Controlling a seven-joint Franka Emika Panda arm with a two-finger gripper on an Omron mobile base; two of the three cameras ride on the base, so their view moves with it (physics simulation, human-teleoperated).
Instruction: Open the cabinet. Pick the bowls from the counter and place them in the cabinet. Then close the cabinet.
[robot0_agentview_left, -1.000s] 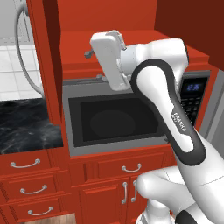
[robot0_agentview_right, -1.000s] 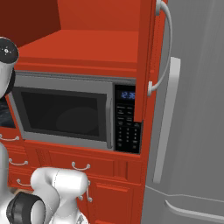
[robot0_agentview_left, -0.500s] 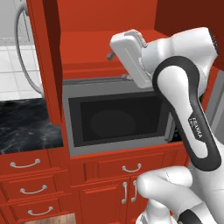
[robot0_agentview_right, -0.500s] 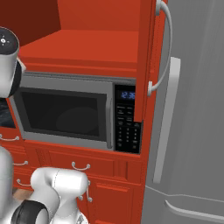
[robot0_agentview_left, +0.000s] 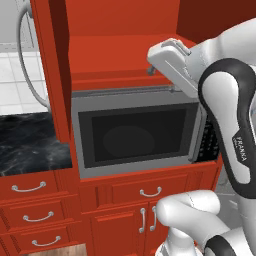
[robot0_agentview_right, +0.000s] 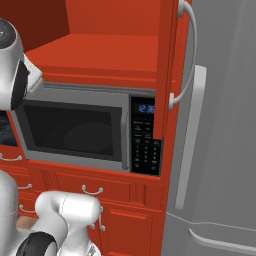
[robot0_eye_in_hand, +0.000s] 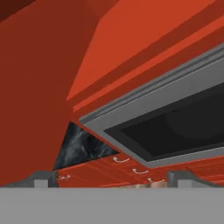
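Observation:
The red cabinet (robot0_agentview_left: 117, 55) stands above a microwave with both doors swung open. Its left door (robot0_agentview_left: 50, 70) carries a curved silver handle (robot0_agentview_left: 22, 55), and its right door (robot0_agentview_right: 167, 60) also has a handle (robot0_agentview_right: 189, 55). The red shelf inside is bare. My gripper (robot0_agentview_left: 151, 69) hangs in front of the shelf's right part, just above the microwave's top edge. In the hand view the gripper (robot0_eye_in_hand: 113, 178) is open with nothing between its fingertips (robot0_eye_in_hand: 43, 177). A stretch of the black marble counter (robot0_agentview_left: 30, 145) lies at the left. The bowls are out of view.
A grey microwave (robot0_agentview_left: 135, 135) sits under the cabinet, its keypad (robot0_agentview_right: 145, 145) on the right. Red drawers (robot0_agentview_left: 30, 187) and lower doors (robot0_agentview_left: 145, 220) run below. A grey fridge (robot0_agentview_right: 225, 125) with a long handle stands at the right.
My hand has swung to the right along the front of the open cabinet, staying at about the same height. The gripper stays open and the doors have not moved.

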